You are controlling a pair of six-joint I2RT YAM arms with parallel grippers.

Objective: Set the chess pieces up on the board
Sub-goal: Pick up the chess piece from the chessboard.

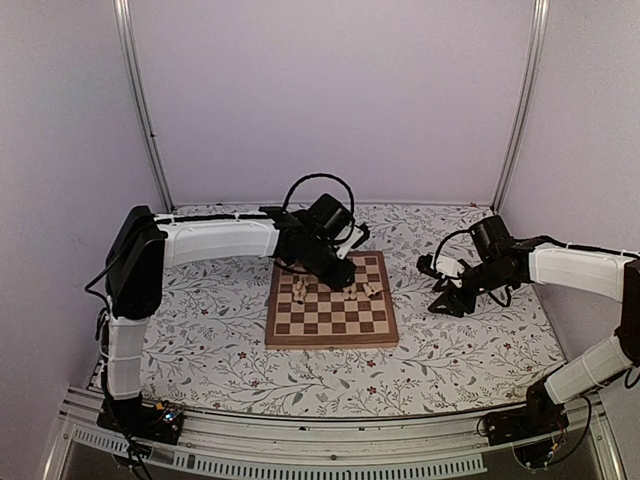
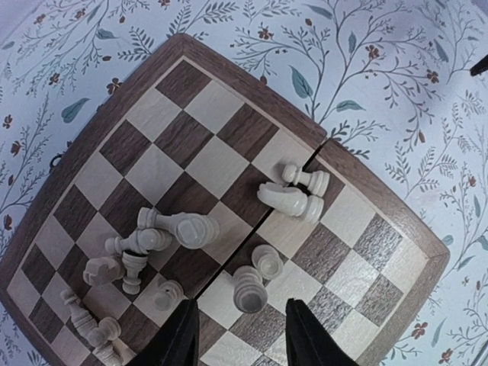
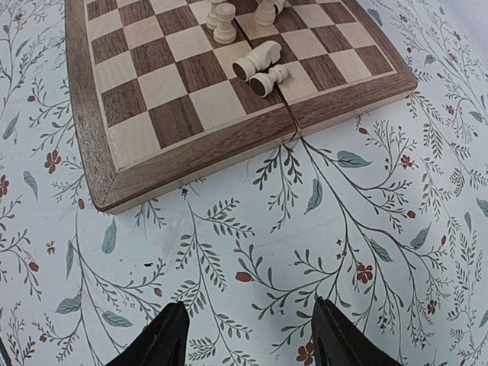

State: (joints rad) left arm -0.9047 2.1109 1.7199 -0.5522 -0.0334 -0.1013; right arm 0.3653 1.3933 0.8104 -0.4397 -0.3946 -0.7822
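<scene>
We see the chess pieces [image 2: 187, 229] scattered across the board [image 2: 217, 164], most tipped over and two or three apparently upright. The left gripper [image 2: 238, 335] hangs just above them, its jaws apart and empty. The right gripper [image 3: 248, 335] hovers over the floral worktop [image 3: 358, 221] beside the board, jaws wide and empty.

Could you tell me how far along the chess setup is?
Early. The chess pieces are on the board, but most lie toppled, like the knight; two by the seam look upright. Nothing is held: the left gripper hangs over them, jaws open; the right gripper, jaws open, above the table cover. Standing and placing them remains.
</scene>
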